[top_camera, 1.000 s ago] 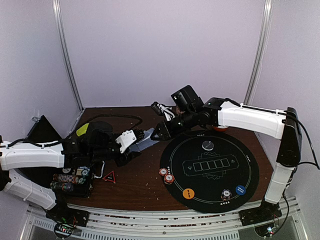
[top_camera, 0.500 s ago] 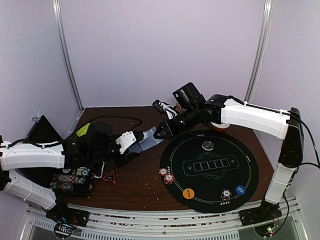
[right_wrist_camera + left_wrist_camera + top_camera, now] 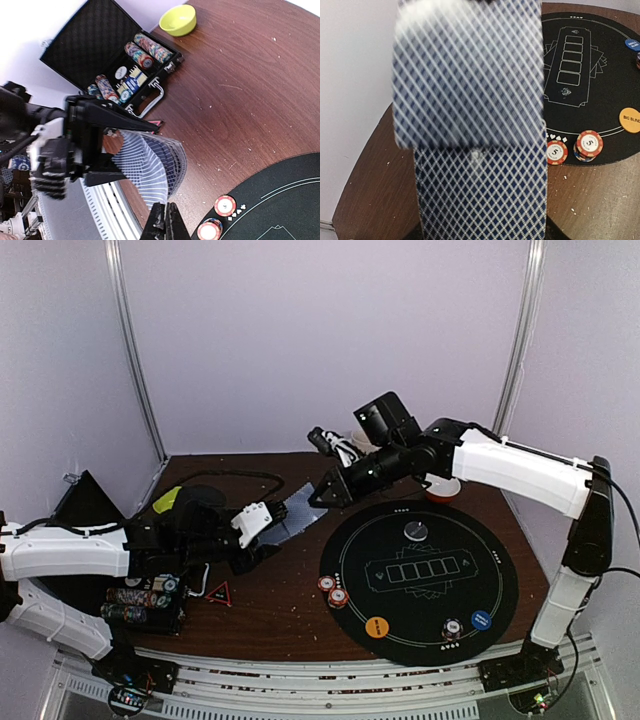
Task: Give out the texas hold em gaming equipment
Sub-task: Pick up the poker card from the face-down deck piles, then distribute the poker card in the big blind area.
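Right claw (image 3: pixel 164 210) pinches one card (image 3: pixel 152 162) — left claw (image 3: pixel 265 529) grips the deck (image 3: pixel 480 200).

Upper card (image 3: pixel 467 75) blurred; lower cards (image 3: pixel 480 195) cut off below.

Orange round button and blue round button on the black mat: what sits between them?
A small stack of poker chips with a black-and-white one on top, nearer the blue round button, in the top view.

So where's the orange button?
In the top view, the orange button lies at the near-left edge of the round black mat, close to two red-and-white chips.
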Controlling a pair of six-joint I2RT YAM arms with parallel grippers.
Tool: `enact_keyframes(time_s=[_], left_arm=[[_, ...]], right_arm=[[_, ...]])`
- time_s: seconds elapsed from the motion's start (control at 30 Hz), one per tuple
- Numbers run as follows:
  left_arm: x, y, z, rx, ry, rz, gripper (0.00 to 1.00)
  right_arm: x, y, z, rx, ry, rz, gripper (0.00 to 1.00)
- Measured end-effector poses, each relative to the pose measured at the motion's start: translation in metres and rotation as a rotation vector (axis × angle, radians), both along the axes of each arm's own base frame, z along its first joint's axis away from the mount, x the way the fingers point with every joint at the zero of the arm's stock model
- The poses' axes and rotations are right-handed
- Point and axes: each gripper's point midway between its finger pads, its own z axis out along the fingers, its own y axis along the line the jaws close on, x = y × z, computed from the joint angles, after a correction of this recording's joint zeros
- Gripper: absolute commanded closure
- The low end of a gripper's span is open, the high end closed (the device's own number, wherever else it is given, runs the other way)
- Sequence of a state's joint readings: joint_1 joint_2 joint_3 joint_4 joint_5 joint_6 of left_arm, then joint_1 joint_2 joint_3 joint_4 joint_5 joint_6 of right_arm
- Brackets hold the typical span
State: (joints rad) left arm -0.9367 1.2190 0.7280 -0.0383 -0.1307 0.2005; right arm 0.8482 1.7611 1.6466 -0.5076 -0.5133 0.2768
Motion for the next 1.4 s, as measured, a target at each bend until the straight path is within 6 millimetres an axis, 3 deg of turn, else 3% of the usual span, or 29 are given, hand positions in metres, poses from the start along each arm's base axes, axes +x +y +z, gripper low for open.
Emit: enact_keyframes(time_s=[0.17, 0.27, 0.37, 0.47, 0.63, 0.77, 1.2, 1.3, 1.4], left_arm=[[0.0, 0.001, 0.0, -0.005, 0.005, 0.009, 0.48], [0.001, 0.001, 0.0, -0.007, 0.008, 0.015, 0.48], [0.001, 0.001, 0.0, -0.007, 0.008, 0.015, 0.48], [0.003, -0.002, 0.0, 0.0, 0.013, 0.015, 0.48], [0.009, -0.011, 0.011, -0.014, 0.004, 0.011, 0.48], [0.012, -0.017, 0.021, -0.031, -0.008, 0.002, 0.48], [0.006, -0.016, 0.038, -0.096, -0.041, -0.019, 0.48], [0.006, -0.015, 0.037, -0.096, -0.041, -0.02, 0.48], [0.005, -0.014, 0.034, -0.092, -0.038, -0.02, 0.48]], right_arm=[[0.015, -0.034, 0.051, 0.107, -0.049, -0.062, 1.0], [0.031, -0.081, 0.079, 0.168, -0.083, -0.18, 1.0], [0.048, -0.123, 0.083, 0.184, -0.092, -0.315, 1.0], [0.055, -0.141, 0.059, 0.151, -0.056, -0.401, 1.0], [0.052, -0.153, -0.001, 0.047, 0.052, -0.474, 1.0], [0.047, -0.161, -0.028, 0.002, 0.094, -0.51, 1.0], [0.022, -0.172, -0.071, -0.08, 0.16, -0.474, 1.0], [0.012, -0.169, -0.087, -0.095, 0.201, -0.444, 1.0], [0.009, -0.151, -0.101, -0.096, 0.226, -0.397, 1.0]])
